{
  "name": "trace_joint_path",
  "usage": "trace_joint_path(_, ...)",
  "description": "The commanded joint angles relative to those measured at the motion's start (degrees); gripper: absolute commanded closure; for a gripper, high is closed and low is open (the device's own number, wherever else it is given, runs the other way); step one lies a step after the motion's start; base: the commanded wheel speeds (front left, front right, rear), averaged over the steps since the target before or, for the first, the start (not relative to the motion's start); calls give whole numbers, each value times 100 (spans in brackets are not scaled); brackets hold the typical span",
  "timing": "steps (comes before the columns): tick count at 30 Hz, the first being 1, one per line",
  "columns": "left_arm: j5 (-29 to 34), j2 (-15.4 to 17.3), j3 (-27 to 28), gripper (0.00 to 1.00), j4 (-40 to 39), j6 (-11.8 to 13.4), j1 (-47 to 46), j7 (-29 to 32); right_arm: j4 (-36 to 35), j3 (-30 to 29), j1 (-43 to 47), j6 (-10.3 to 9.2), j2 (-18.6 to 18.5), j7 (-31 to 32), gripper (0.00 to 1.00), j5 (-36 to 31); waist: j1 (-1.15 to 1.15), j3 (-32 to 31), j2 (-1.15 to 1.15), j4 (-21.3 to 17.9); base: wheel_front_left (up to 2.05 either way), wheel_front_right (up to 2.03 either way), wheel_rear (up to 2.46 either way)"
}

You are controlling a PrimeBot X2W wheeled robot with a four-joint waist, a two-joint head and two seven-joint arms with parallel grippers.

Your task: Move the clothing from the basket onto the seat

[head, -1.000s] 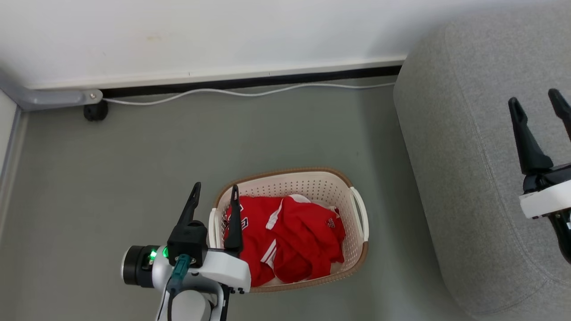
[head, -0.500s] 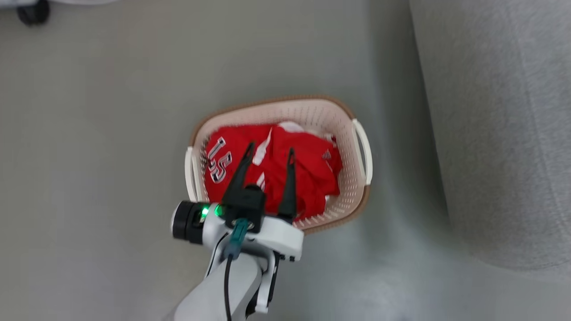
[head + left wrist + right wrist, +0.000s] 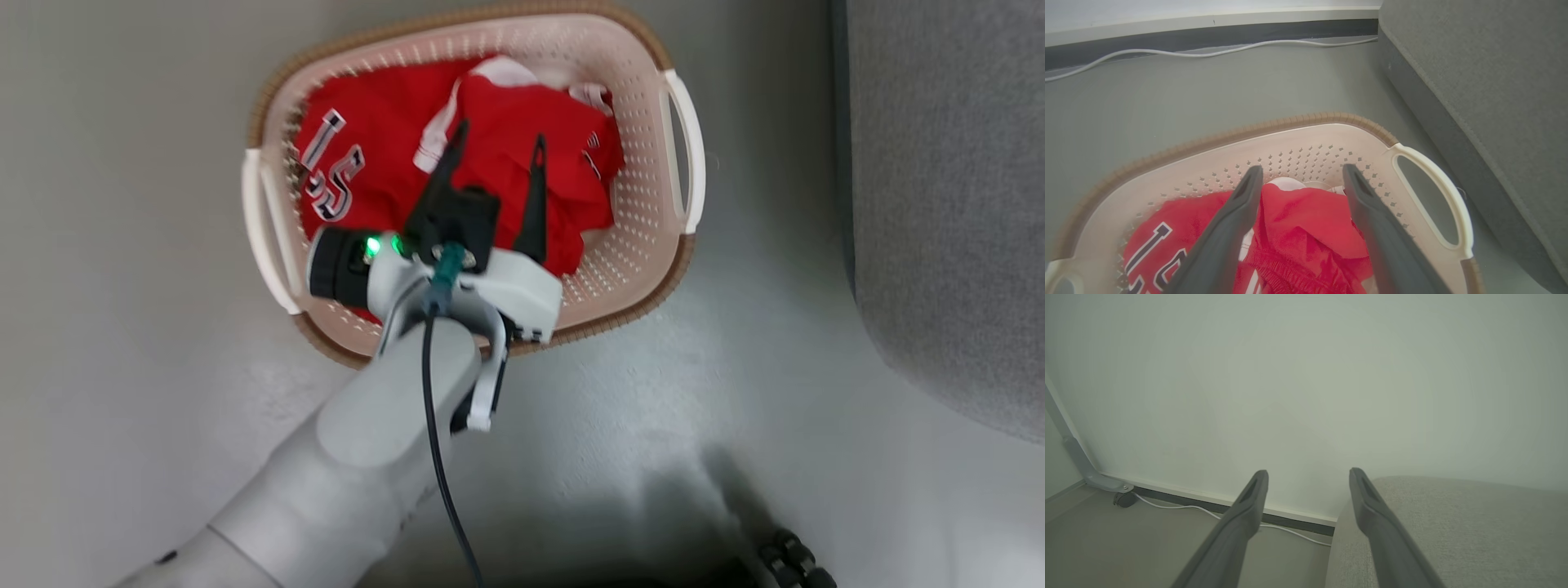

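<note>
Red soft fabric lies directly beneath my left jaws, which stand wide and hold nothing, the fingers (image 3: pixel 1233 228) straddling the crumpled top fold of the clothing (image 3: pixel 506 122). All the clothing sits inside the basket (image 3: pixel 645 245), on the floor (image 3: pixel 122 327) just beside the seat (image 3: pixel 947 204).

Likely failures:
- The jaws close on a shallow fold, and the slack cloth slips out on the lift.
- They catch both garments, and the numbered jersey (image 3: pixel 331 167) trails and drops short of the seat.
- A fingertip hooks the perforated side and drags the light basket.

My right jaws, equally wide and empty, point toward the wall (image 3: pixel 1306 375) above the seat.

One second earlier my left jaws stood at the basket's left handle (image 3: pixel 265 237), outside the pile; they now hang over it. The head camera has tipped downward, so the basket's climb up that view is not its own motion.
</note>
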Motion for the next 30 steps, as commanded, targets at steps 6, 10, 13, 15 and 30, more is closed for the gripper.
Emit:
trace_joint_path(6,-567,15,-105,0,622,-75,-607,-34,-402,100,-76,24,-107,-32,0,-25,0,792,0,-407,0,0,0)
trace_joint_path(10,-925,15,-301,0,1058,-83,-891,-34,-455,118,-145,24,-111,-32,0,-23,0,889,0,-461,0,0,0)
trace_joint_path(13,-1275,15,-480,0,1303,-24,-1042,-34,-514,122,-162,24,-111,-32,0,-36,0,945,0,-488,0,0,0)
trace_joint_path(15,-1519,15,-567,0,1427,7,-1156,-34,-550,125,-169,24,-105,-32,0,-43,0,973,0,-508,0,0,0)
trace_joint_path(30,-2690,15,-1364,0,2481,581,-1955,-34,-705,-9,60,24,-73,-32,0,-53,0,1041,0,-632,0,0,0)
